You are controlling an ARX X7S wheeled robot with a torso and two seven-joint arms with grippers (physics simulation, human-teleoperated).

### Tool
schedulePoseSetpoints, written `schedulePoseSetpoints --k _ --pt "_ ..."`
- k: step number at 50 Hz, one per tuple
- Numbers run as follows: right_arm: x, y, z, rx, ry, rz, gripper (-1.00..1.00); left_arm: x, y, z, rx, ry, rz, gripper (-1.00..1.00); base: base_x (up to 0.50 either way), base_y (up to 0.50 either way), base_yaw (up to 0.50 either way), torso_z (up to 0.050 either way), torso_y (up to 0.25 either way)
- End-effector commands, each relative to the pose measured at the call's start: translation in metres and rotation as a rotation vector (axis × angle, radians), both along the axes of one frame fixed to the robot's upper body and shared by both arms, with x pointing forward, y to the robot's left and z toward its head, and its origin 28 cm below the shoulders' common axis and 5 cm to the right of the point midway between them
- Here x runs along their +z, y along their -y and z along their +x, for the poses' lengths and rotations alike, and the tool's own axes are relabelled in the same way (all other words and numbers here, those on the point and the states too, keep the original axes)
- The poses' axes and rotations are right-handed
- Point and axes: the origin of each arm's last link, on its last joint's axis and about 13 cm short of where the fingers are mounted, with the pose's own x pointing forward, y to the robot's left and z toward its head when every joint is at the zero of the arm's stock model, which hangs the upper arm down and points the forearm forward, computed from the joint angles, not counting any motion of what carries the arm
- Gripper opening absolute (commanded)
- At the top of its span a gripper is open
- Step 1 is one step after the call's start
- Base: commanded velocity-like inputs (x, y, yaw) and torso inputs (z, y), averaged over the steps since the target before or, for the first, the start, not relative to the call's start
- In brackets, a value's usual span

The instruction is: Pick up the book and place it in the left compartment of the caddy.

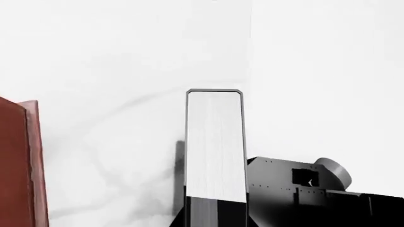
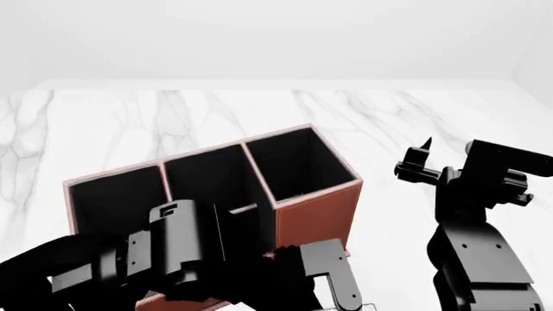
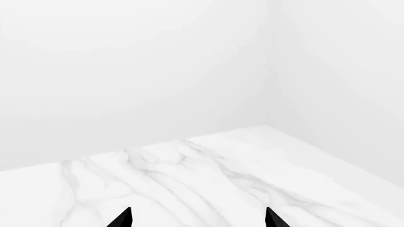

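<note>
The book (image 1: 215,142) shows its white page edges and thin black cover in the left wrist view. It stands up between the jaws of my left gripper (image 1: 215,218), which is shut on its lower end, above the marble table. The reddish-brown caddy (image 1: 22,165) is off to one side of the book. In the head view the caddy (image 2: 315,210) shows three tall black-lined slots. Its low end with the left compartment is hidden behind my left arm (image 2: 173,253). My right gripper (image 2: 421,162) is open and empty, raised to the right of the caddy.
The white marble table (image 2: 415,110) runs back to white walls. In the right wrist view my right gripper (image 3: 197,220) faces the table's far corner (image 3: 265,126). My right arm (image 1: 296,182) shows beyond the book in the left wrist view.
</note>
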Motion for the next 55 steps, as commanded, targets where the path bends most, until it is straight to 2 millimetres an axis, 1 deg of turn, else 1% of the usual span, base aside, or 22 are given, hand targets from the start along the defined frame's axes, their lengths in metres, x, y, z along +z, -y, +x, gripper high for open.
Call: schedulePoseSetpoints --k 1,4,5,14,17,25,32,34,38,40,41,42,43,44,45,46,47,50,51,52,53,55 --pt "0.003 0.001 0.001 -0.004 0.005 -0.001 1.0 0.037 -0.042 -0.02 0.169 0.041 0.012 -1.0 0.0 0.0 0.0 0.0 0.0" --pt "0.001 0.003 0.001 -0.009 0.005 0.002 1.0 0.046 -0.053 -0.026 0.209 0.052 0.017 -1.0 0.0 0.0 0.0 0.0 0.003" --pt "0.0 0.003 0.001 -0.012 0.004 0.002 1.0 0.054 -0.06 -0.029 0.241 0.063 0.009 -1.0 0.0 0.0 0.0 0.0 0.0" --pt "-0.001 0.001 0.001 -0.005 0.005 0.001 1.0 0.094 -0.081 -0.05 0.399 0.149 -0.038 -1.0 0.0 0.0 0.0 0.0 0.0" --pt "0.0 0.001 0.0 -0.006 0.007 0.003 1.0 0.114 -0.094 -0.056 0.443 0.159 -0.052 -1.0 0.0 0.0 0.0 0.0 0.004" --pt "-0.001 0.002 0.001 -0.009 0.004 0.003 1.0 0.13 -0.107 -0.078 0.453 0.134 -0.017 -1.0 0.0 0.0 0.0 0.0 0.0" --pt "-0.001 0.002 0.0 -0.01 0.004 0.005 1.0 0.152 -0.125 -0.094 0.539 0.122 -0.012 -1.0 0.0 0.0 0.0 0.0 0.001" --pt "-0.001 0.002 0.0 -0.012 0.004 0.004 1.0 0.162 -0.132 -0.099 0.637 0.17 0.023 -1.0 0.0 0.0 0.0 0.0 0.0" --pt "0.0 0.003 0.0 -0.013 0.007 0.005 1.0 0.175 -0.139 -0.108 0.673 0.132 -0.068 -1.0 0.0 0.0 0.0 0.0 0.0" --pt "0.001 0.002 0.0 -0.012 0.006 0.003 1.0 0.177 -0.142 -0.114 0.804 0.182 -0.049 -1.0 0.0 0.0 0.0 0.0 0.005" --pt "0.001 0.002 0.0 -0.012 0.006 0.002 1.0 0.18 -0.142 -0.118 0.743 0.13 -0.122 -1.0 0.0 0.0 0.0 0.0 0.0" --pt "0.001 0.002 0.0 -0.012 0.007 0.002 1.0 0.184 -0.143 -0.122 0.78 0.152 -0.138 -1.0 0.0 0.0 0.0 0.0 0.0" --pt "0.002 0.002 0.001 -0.011 0.008 0.003 1.0 0.191 -0.144 -0.125 0.931 0.249 -0.119 -1.0 0.0 0.0 0.0 0.0 0.0" --pt "0.002 0.001 0.001 -0.009 0.008 0.003 1.0 0.194 -0.145 -0.125 0.896 0.224 -0.17 -1.0 0.0 0.0 0.0 0.0 0.0" --pt "0.003 0.001 0.001 -0.008 0.009 0.003 1.0 0.195 -0.145 -0.122 0.972 0.267 -0.17 -1.0 0.0 0.0 0.0 0.0 0.0" --pt "0.003 0.0 0.0 -0.006 0.01 0.001 1.0 0.196 -0.144 -0.123 0.995 0.239 -0.167 -1.0 0.0 0.0 0.0 0.0 0.0" --pt "0.004 -0.001 0.0 -0.003 0.012 0.0 1.0 0.201 -0.142 -0.119 1.115 0.265 -0.206 -1.0 0.0 0.0 0.0 0.0 0.0" --pt "0.004 -0.001 0.0 -0.002 0.014 0.002 1.0 0.21 -0.137 -0.118 1.271 0.219 -0.221 -1.0 0.0 0.0 0.0 0.0 0.0" --pt "0.003 -0.001 0.0 -0.002 0.014 0.003 1.0 0.212 -0.136 -0.117 1.428 0.281 -0.245 -1.0 0.0 0.0 0.0 0.0 0.0" --pt "0.003 -0.001 0.0 -0.002 0.013 0.003 1.0 0.215 -0.134 -0.116 1.495 0.258 -0.262 -1.0 0.0 0.0 0.0 0.0 0.0" --pt "0.002 -0.002 0.0 0.0 0.012 0.004 1.0 0.22 -0.131 -0.111 1.502 0.201 -0.226 -1.0 0.0 0.0 0.0 0.0 0.0" --pt "0.002 -0.002 0.0 0.002 0.012 0.003 1.0 0.218 -0.127 -0.101 1.542 0.341 -0.172 -1.0 0.0 0.0 0.0 0.0 0.0"
